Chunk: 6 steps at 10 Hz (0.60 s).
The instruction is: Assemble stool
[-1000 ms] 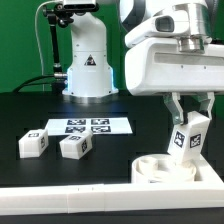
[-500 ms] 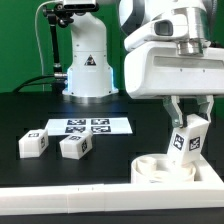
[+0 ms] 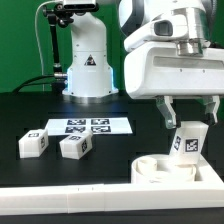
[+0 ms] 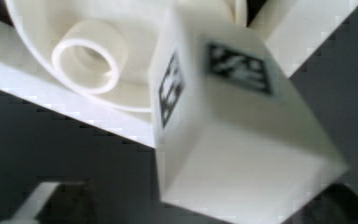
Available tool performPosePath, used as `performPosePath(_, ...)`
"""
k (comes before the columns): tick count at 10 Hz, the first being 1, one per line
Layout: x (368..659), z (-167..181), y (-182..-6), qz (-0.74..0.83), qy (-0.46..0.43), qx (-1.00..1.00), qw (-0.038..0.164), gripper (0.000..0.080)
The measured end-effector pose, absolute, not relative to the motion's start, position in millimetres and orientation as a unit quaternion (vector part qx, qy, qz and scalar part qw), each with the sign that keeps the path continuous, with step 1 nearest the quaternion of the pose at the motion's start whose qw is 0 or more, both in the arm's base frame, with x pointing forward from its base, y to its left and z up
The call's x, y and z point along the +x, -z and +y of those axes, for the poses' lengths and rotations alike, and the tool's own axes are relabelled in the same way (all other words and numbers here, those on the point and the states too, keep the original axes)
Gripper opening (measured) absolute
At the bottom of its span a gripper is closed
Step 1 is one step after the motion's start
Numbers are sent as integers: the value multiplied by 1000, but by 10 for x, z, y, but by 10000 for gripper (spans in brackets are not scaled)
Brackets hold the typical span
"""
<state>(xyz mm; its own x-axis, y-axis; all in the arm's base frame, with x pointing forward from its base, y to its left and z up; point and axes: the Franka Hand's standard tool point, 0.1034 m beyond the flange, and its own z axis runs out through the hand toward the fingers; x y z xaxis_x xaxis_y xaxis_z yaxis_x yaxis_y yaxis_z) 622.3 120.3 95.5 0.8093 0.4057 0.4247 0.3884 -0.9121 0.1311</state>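
The round white seat (image 3: 160, 169) lies at the exterior view's right, against the white border wall. A white block leg (image 3: 189, 140) with a square tag stands tilted on the seat. My gripper (image 3: 189, 118) hangs right above the leg, with its fingers (image 3: 167, 108) spread wide to both sides of the leg's top and apart from it. In the wrist view the leg (image 4: 238, 110) fills the middle, and the seat (image 4: 78, 50) with a round socket shows behind it. Two more legs (image 3: 33, 142) (image 3: 75, 146) lie on the table at the exterior view's left.
The long white border wall (image 3: 90, 203) runs along the front. The marker board (image 3: 88, 126) lies flat at mid-table. The arm's white base (image 3: 88, 65) stands behind it, with cables at the back left.
The fingers have spread apart and let go of the leg. The leg was tilted between them and still leans, slightly lower on the seat.
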Motion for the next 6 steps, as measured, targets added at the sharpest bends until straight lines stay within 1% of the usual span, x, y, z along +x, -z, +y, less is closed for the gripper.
performPosePath(1,6231,1205,-1002,208,-230,951,19,644)
performPosePath(6,6263,1198,-1260,206,-224,952,19,649)
